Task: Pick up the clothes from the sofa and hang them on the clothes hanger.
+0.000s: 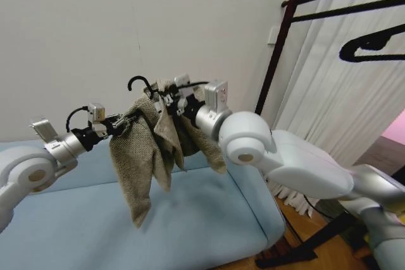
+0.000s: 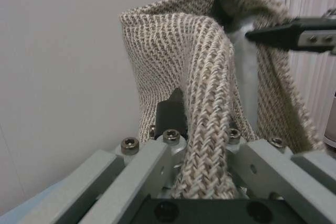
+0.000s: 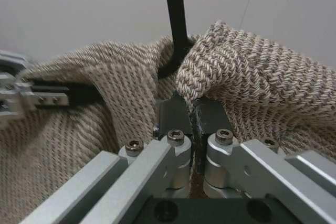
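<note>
A beige knit garment (image 1: pixel 149 150) hangs draped over a black hanger (image 1: pixel 137 82), held in the air above the light blue sofa (image 1: pixel 209 219). My left gripper (image 1: pixel 123 124) comes in from the left and is shut on a fold of the knit (image 2: pixel 205 129); one black finger (image 2: pixel 170 113) shows beside the fabric. My right gripper (image 1: pixel 166 102) reaches in from the right and is shut (image 3: pixel 193 115) on the knit just under the hanger's hook stem (image 3: pixel 176 19), with knit (image 3: pixel 252 72) bunched around the pads.
A black clothes rack (image 1: pixel 278 49) stands to the right by a white curtain, with another black hanger (image 1: pixel 373 45) on its rail. A white wall lies behind. The sofa's front edge and wooden floor (image 1: pixel 304 226) are at lower right.
</note>
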